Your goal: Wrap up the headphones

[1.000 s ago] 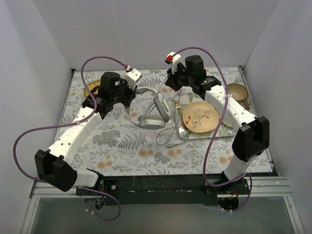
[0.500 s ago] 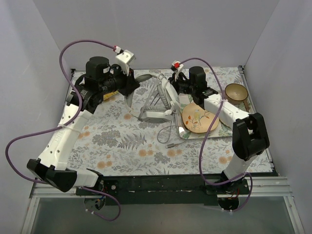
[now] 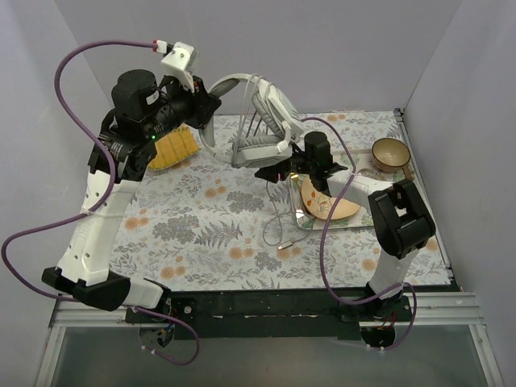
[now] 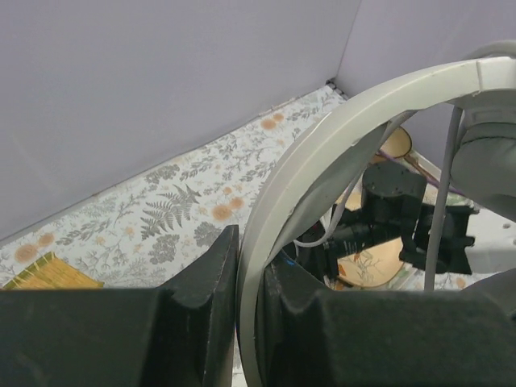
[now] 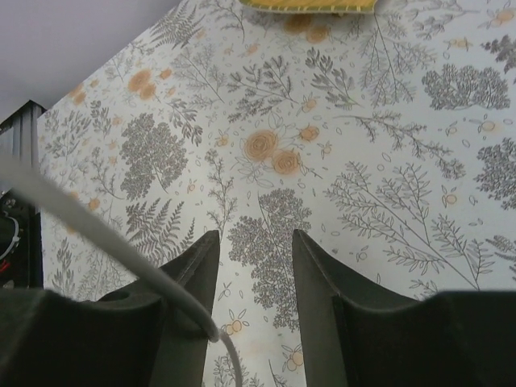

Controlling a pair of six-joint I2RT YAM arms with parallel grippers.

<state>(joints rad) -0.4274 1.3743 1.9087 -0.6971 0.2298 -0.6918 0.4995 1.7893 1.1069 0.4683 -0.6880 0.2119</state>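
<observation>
Our left gripper [image 4: 248, 266], clamped on the headband [image 4: 322, 153], has raised the headphones [image 3: 272, 109] toward 12 o'clock. Our right gripper [image 5: 254, 242] gapes slightly, the cord [image 5: 48, 205] beside one finger.

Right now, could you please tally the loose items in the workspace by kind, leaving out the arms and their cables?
Headphones: 1
Plate: 1
Bowl: 1
Yellow woven mat: 1
Tray: 1
Fork: 1
Wooden utensil: 1
Total: 7
</observation>
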